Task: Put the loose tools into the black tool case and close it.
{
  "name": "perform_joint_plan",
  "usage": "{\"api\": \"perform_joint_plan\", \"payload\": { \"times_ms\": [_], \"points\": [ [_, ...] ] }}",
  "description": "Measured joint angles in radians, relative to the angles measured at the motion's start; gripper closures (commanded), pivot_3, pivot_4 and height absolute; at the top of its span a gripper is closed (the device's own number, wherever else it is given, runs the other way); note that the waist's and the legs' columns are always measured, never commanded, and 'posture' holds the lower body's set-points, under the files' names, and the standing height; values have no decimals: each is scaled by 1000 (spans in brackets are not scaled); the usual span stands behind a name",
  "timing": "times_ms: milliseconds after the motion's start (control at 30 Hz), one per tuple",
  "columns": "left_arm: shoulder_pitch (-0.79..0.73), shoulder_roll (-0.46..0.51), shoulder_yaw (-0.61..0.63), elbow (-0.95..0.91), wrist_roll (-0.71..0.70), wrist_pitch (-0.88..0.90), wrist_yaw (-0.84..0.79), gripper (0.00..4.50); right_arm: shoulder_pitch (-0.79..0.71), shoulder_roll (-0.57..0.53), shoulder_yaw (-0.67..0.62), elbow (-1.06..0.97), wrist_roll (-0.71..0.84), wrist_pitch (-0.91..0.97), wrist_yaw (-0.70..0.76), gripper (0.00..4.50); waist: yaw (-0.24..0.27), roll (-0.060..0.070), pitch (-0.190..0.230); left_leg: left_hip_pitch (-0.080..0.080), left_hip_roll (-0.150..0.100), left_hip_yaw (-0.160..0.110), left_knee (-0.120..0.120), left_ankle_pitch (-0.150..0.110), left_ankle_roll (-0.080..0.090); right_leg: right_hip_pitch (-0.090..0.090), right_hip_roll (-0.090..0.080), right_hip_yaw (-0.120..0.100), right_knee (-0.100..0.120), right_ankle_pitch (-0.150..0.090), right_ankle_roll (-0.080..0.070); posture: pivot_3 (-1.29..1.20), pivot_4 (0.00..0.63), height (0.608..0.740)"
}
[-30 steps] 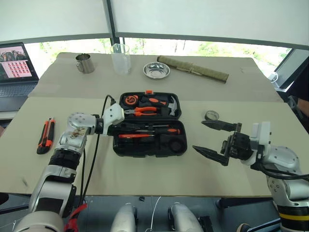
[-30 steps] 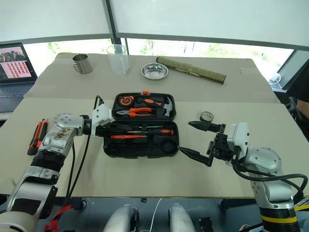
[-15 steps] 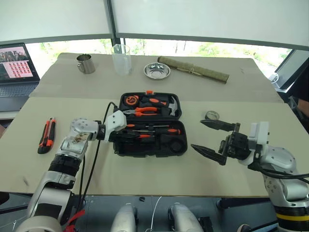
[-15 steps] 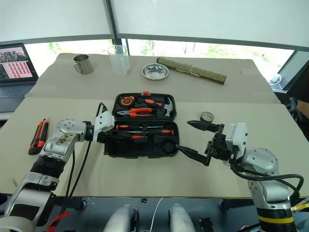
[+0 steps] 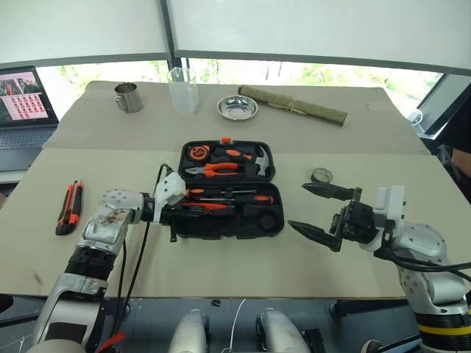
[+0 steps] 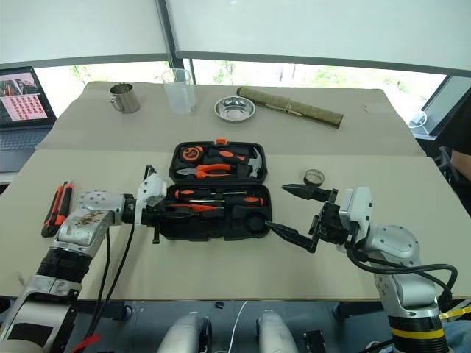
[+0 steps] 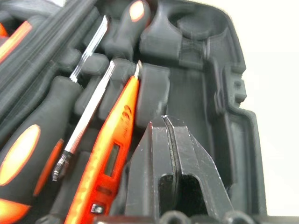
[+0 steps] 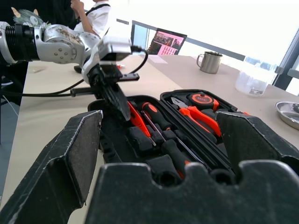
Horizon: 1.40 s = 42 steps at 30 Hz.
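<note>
The black tool case lies open mid-table, with two black-and-orange screwdrivers and the slim orange tester in its front half. My left gripper is shut and empty at the case's left end, its fingers pointing into the slots right beside the tester. To the right of the case my right gripper hovers wide open. The utility knife rests on the table at far left. Behind my right gripper, the small tape roll sits on the table.
Orange pliers, a hammer and a tape measure fill the case's back half. Along the far edge stand a laptop, metal mug, clear cup, steel bowl and olive rolled mat.
My left wrist has rolled and its gripper has tipped downward at the case's left end. The tester sits where it was. My right gripper has kept still.
</note>
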Motion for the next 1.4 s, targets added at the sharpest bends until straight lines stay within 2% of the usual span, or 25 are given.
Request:
{"api": "perform_joint_plan", "payload": {
  "times_ms": [167, 500, 633, 800, 1133, 1233, 1400],
  "points": [
    [-12, -6, 28, 33, 8, -68, 45, 4477, -1, 0, 1, 0, 0, 0, 1, 0, 2, 0, 0, 0, 0, 0, 0, 0, 0, 0, 0, 0, 0, 0, 0, 0, 150, 740],
    [-32, -54, -72, 102, 93, -156, 41, 4477, -24, 1, 6, 21, 0, 0, 5, 0, 1, 0, 0, 0, 0, 0, 0, 0, 0, 0, 0, 0, 0, 0, 0, 0, 150, 740],
    [-82, -74, -82, 145, 134, -133, 102, 4477, -21, 6, 7, 18, 0, 0, 2, 0, 2, 0, 0, 0, 0, 0, 0, 0, 0, 1, 0, 0, 0, 0, 0, 0, 150, 740],
    [-74, -87, -63, 139, 89, -65, 95, 4477, 5, 10, 6, 11, 0, 0, -1, 0, 1, 0, 0, 0, 0, 0, 0, 0, 0, 0, 0, 0, 0, 0, 0, 0, 150, 740],
    [-44, -43, -46, 114, 80, -58, 97, 4477, 8, 9, 5, 5, -1, -2, 1, 0, -4, 0, 0, 1, 0, 0, 0, 0, 0, 1, 0, 0, 0, 0, 0, 0, 150, 740],
    [39, -45, 38, 53, 29, -68, 143, 3490, 7, 10, 4, 10, -3, -13, 9, 0, -16, 0, 0, 1, 1, 0, -1, 0, 0, 0, 1, 1, 0, 0, 0, 0, 150, 740],
    [452, -59, 379, -281, -171, -67, 269, 1716, 30, 14, 8, 62, -20, -72, 70, 0, -32, 0, 0, 1, 3, -5, -3, -1, 1, -1, -2, 2, 0, 0, 0, 0, 150, 740]
  ]
}}
